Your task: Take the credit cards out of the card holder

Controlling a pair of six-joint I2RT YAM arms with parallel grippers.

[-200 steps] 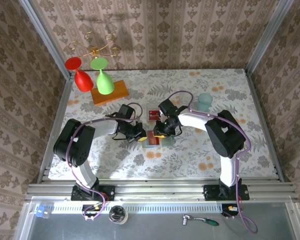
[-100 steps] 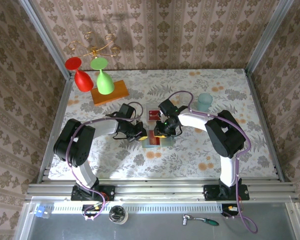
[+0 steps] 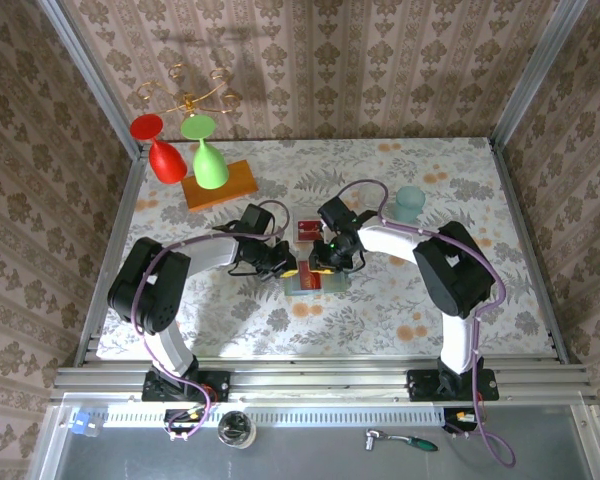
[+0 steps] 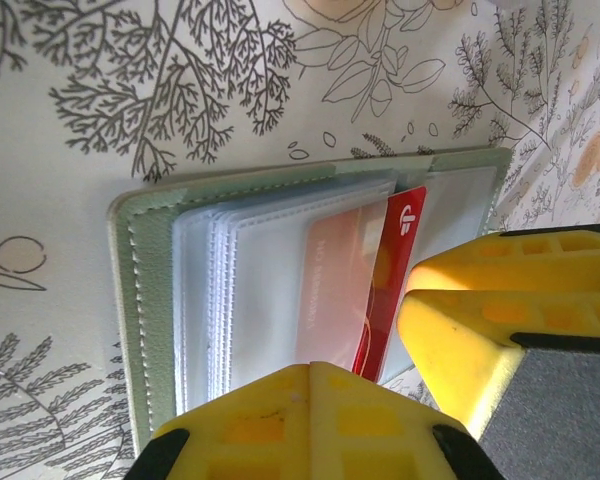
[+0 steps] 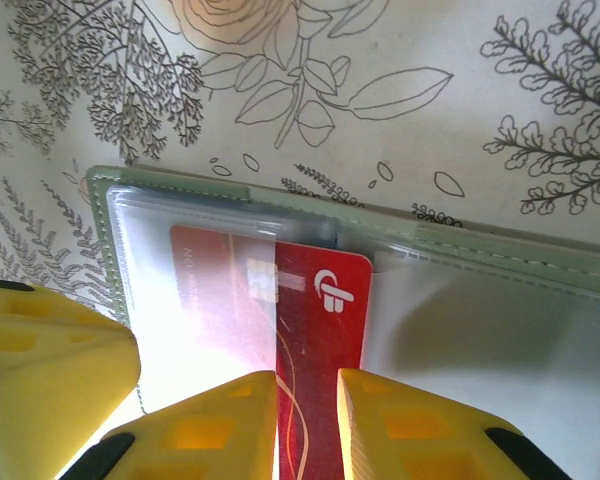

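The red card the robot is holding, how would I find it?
Look at the middle of the flowery table for the open green card holder. The red card sticks halfway out of a clear pocket, between the right gripper's yellow fingers. Beside clear sleeves, it alone is bright red with a white logo.

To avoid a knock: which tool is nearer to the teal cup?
Right. The right tool is left of the cup, toward the bases; the left tool, farther left.
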